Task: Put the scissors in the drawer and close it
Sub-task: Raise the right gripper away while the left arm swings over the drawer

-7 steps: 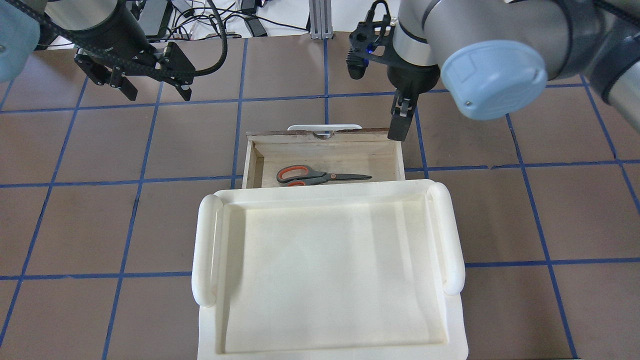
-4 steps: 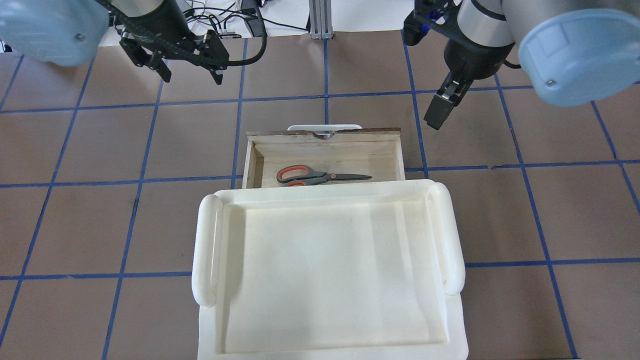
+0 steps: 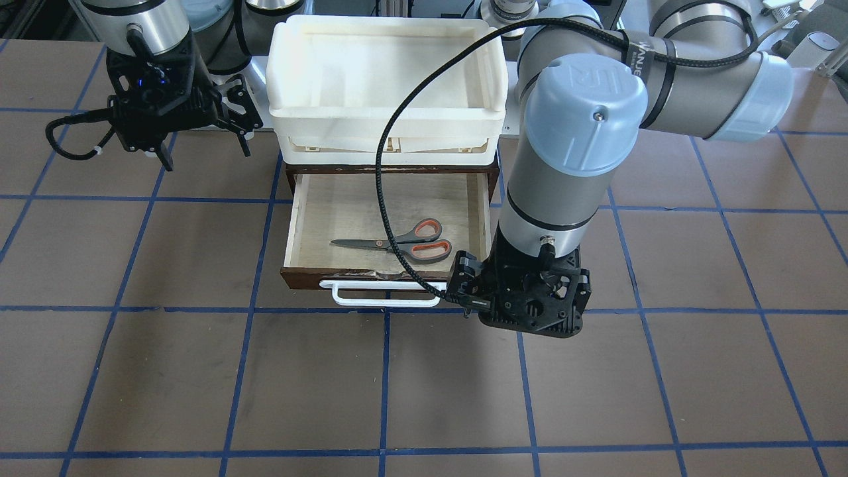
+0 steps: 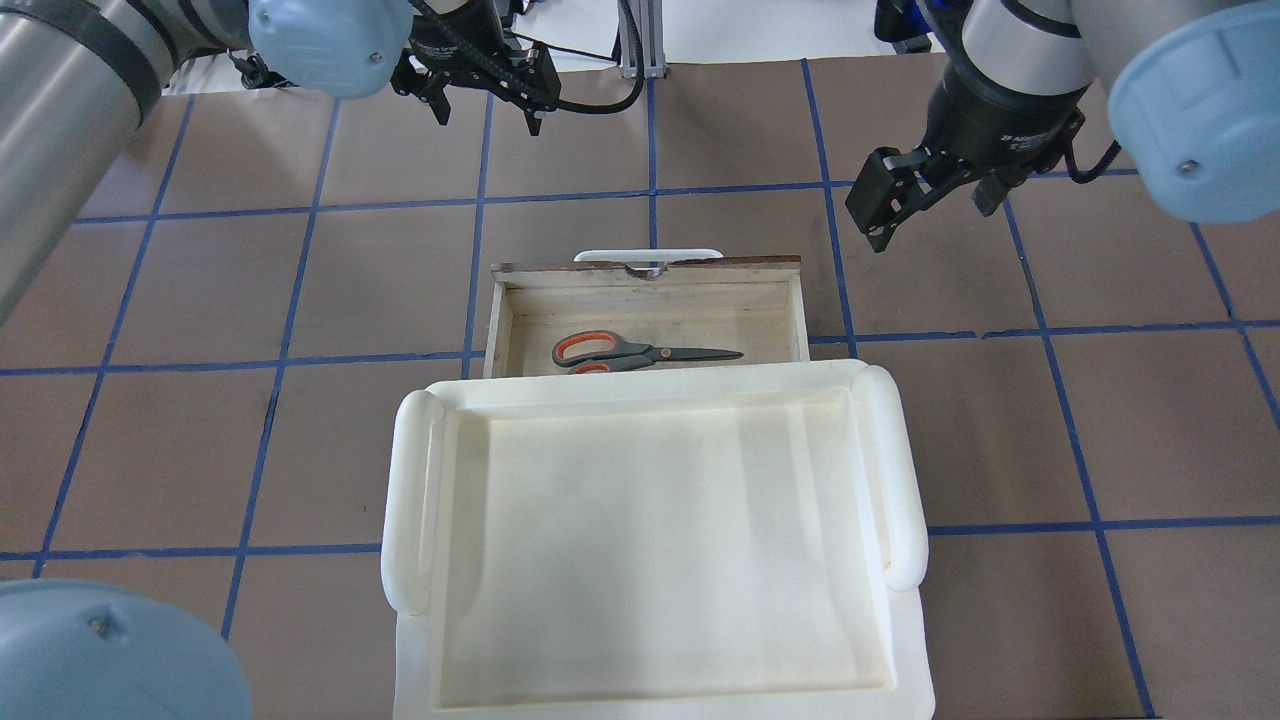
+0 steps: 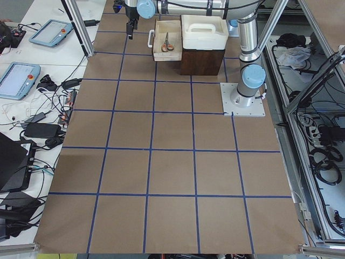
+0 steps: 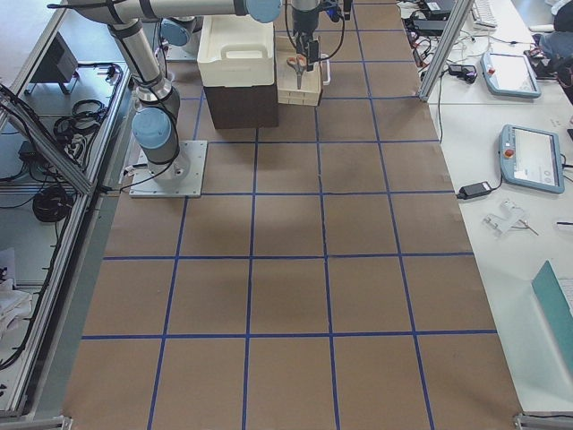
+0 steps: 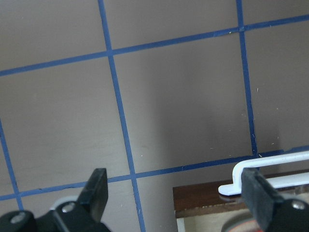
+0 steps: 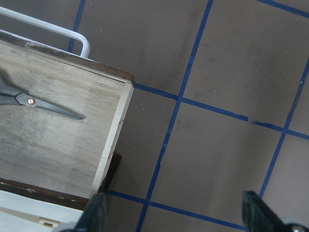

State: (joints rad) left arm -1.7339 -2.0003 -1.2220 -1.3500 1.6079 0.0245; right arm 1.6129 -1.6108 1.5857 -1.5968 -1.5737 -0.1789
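The scissors [image 4: 640, 352], grey with orange-lined loops, lie flat inside the open dark brown drawer [image 4: 650, 268]; they also show in the front view [image 3: 404, 244]. The drawer's white bar handle [image 3: 384, 293] points away from the robot. My left gripper [image 4: 487, 105] is open and empty, hovering beyond the drawer front on its left; its wrist view shows the handle [image 7: 270, 169] at lower right. My right gripper [image 4: 930, 200] is open and empty, above the table off the drawer's far right corner. Its wrist view shows the blade tips [image 8: 48, 107].
A large white plastic tray [image 4: 410, 500] sits on top of the brown cabinet [image 5: 202, 62] that holds the drawer, overhanging the drawer's rear part. Brown table with blue grid lines lies all around. A black cable [image 3: 391, 165] from my left arm hangs over the drawer.
My left arm has swung right to a spot beyond the drawer's front left. My right gripper has moved right, away from the drawer's far right corner, and turned. The scissors have not moved.
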